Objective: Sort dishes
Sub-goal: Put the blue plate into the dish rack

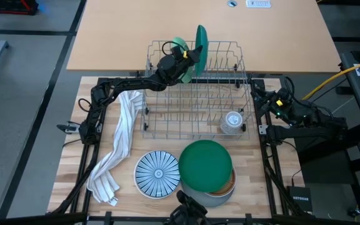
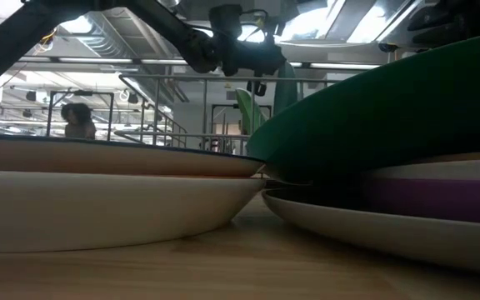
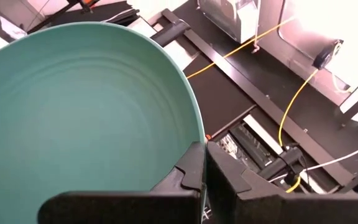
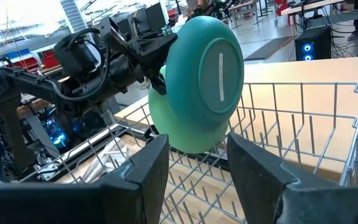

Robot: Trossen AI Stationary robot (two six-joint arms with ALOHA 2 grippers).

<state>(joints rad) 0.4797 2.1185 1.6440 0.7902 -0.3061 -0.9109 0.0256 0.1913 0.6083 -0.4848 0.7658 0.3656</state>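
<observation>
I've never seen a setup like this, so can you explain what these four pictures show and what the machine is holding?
It is a robot with two dark arms at a wooden table. One picture looks straight down, one sits at table height, and two come from cameras on the wrists. The left gripper is shut on a teal plate, standing it in the wire dish rack beside a light green plate. The right gripper waits open beside the rack. Also there: a striped plate, a stack under a green plate, a towel, and a glass cup.
</observation>
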